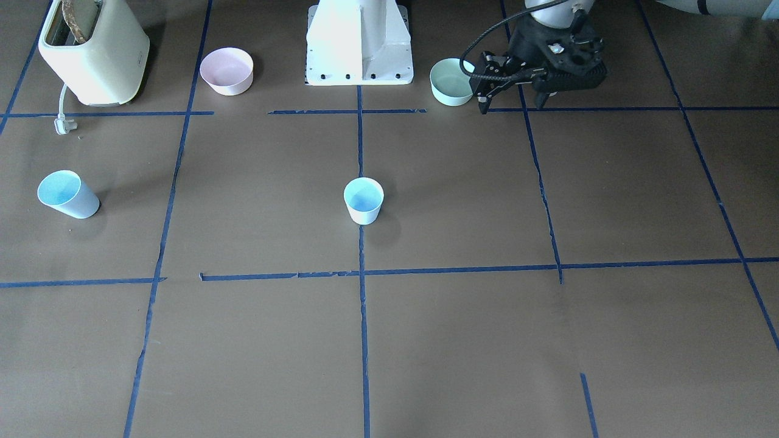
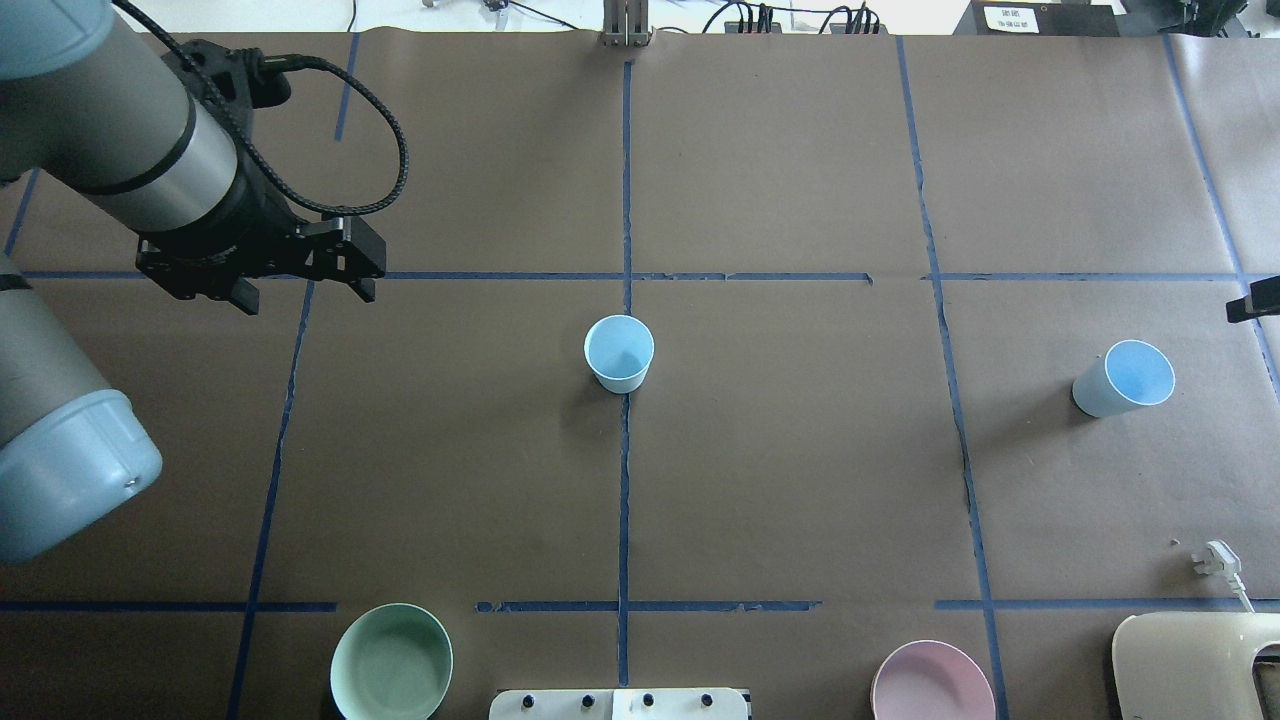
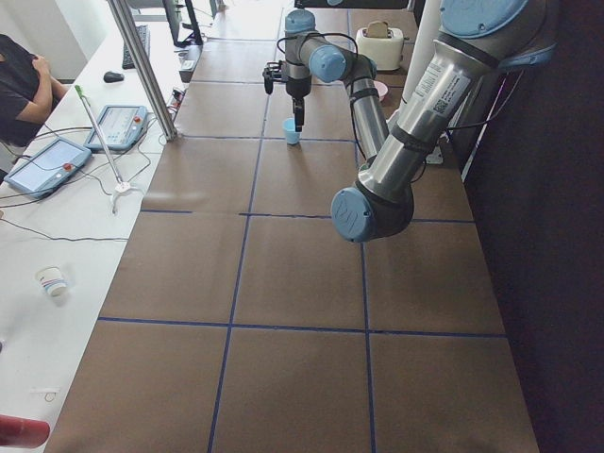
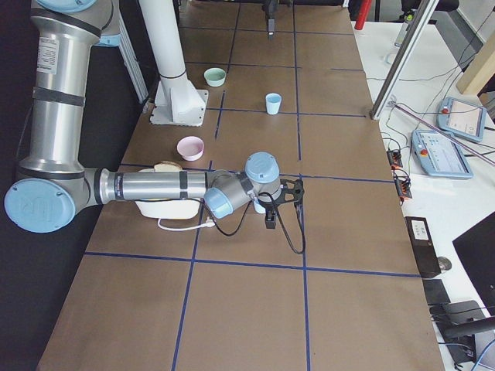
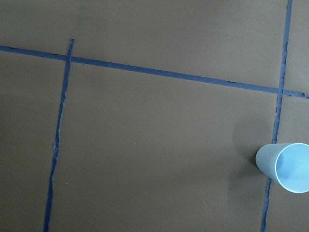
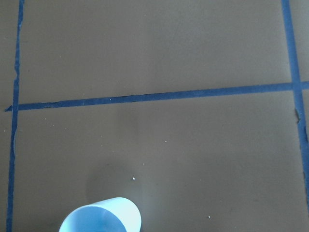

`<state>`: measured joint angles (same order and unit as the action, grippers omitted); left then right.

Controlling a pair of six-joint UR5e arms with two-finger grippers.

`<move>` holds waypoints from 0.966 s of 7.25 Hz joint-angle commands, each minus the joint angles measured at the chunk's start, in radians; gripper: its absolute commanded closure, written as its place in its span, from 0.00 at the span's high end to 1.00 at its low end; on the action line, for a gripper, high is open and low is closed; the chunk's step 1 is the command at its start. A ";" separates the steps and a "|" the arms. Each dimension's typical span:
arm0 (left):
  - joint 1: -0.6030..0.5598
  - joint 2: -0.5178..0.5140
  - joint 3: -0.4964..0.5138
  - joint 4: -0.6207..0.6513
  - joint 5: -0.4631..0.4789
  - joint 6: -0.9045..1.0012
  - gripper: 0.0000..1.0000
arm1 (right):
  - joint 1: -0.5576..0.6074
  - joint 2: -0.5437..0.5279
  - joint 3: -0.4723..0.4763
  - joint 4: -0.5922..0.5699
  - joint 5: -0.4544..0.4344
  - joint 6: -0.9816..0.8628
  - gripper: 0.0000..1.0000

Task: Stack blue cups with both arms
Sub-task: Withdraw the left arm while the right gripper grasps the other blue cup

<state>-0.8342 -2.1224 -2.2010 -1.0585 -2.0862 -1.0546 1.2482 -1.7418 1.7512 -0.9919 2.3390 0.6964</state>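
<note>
One blue cup (image 2: 619, 353) stands upright at the table's middle, on a blue tape line; it also shows in the front view (image 1: 364, 201) and at the right edge of the left wrist view (image 5: 285, 166). The second blue cup (image 2: 1125, 378) stands upright far to the right (image 1: 67, 194) and at the bottom of the right wrist view (image 6: 101, 217). My left gripper (image 2: 308, 298) hangs open and empty above the table, well left of the middle cup. My right gripper (image 4: 271, 219) hovers near the second cup; it is open.
A mint-green bowl (image 2: 391, 662) and a pink bowl (image 2: 932, 684) sit on the robot's side, either side of the white pedestal (image 1: 359, 42). A cream toaster (image 1: 94, 52) with a loose plug (image 2: 1218, 558) stands at the near right corner.
</note>
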 commanded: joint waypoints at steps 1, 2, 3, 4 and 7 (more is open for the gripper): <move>-0.049 0.033 -0.049 0.032 0.000 0.045 1.00 | -0.099 -0.016 0.004 0.041 -0.044 0.069 1.00; -0.055 0.033 -0.049 0.032 0.000 0.045 1.00 | -0.128 -0.016 -0.001 0.039 -0.055 0.084 1.00; -0.068 0.036 -0.051 0.032 0.000 0.045 1.00 | -0.159 -0.016 -0.004 0.039 -0.090 0.086 1.00; -0.069 0.039 -0.061 0.035 -0.002 0.045 1.00 | -0.174 -0.016 -0.010 0.039 -0.095 0.086 1.00; -0.109 0.077 -0.097 0.038 -0.003 0.067 1.00 | -0.209 0.001 -0.054 0.039 -0.095 0.087 1.00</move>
<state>-0.9220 -2.0736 -2.2737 -1.0206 -2.0873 -1.0038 1.0564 -1.7495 1.7147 -0.9526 2.2441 0.7835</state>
